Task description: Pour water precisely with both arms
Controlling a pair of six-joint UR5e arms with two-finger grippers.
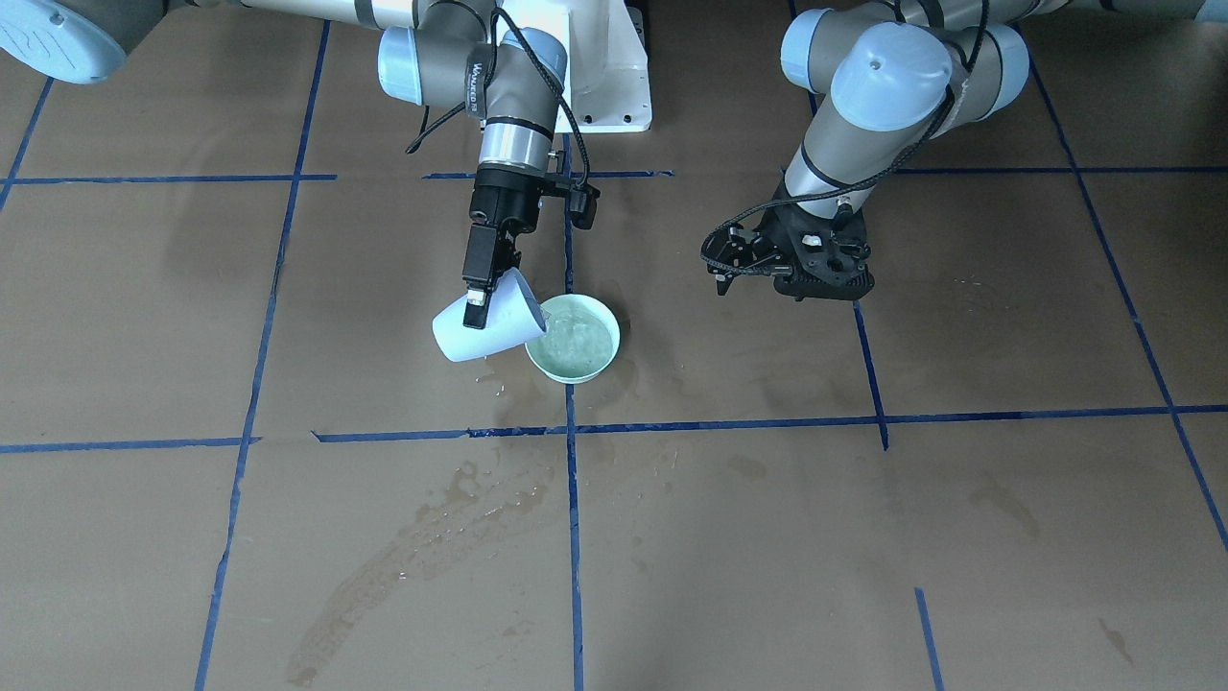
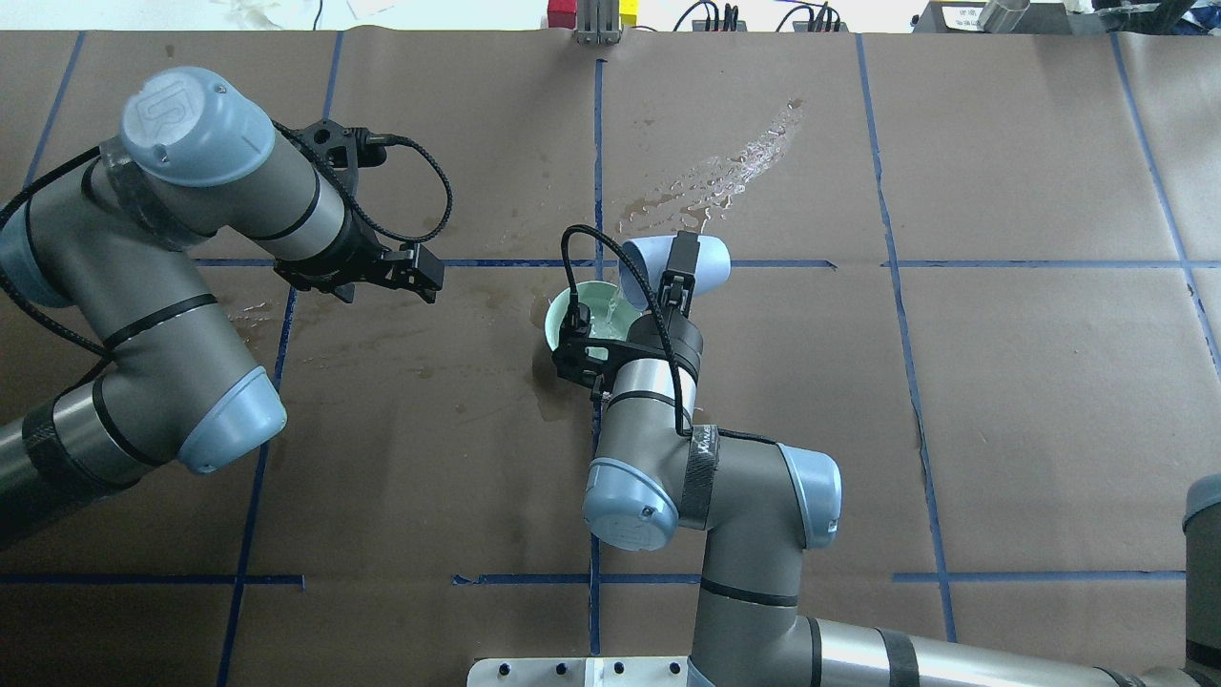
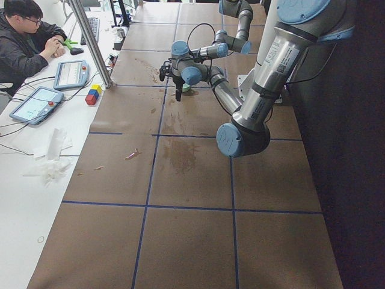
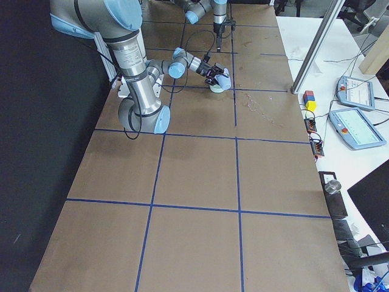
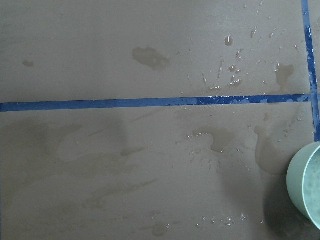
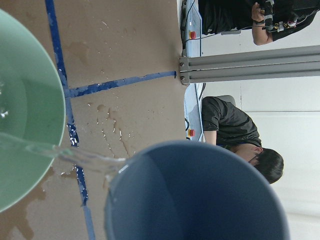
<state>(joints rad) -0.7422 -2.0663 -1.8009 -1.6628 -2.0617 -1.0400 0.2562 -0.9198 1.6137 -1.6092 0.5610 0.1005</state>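
Reaching down, right gripper (image 1: 483,305) tips cup (image 1: 459,342) sideways over bowl (image 1: 576,380).

Nearest the claw (image 1: 477,305), the white cup (image 6: 200,200) sends a thin stream of water (image 6: 65,152) into the green bowl (image 6: 30,100) — just beyond.

Brown-papered table (image 1: 959,537), marked off in blue tape lines (image 1: 729,420)
A pale green bowl (image 1: 576,377) stands by a tape crossing, damp stains around its foot. A long streak of spilled water (image 1: 422,547) lies further out, and a white pedestal (image 1: 614,86) sits at the robot's edge.
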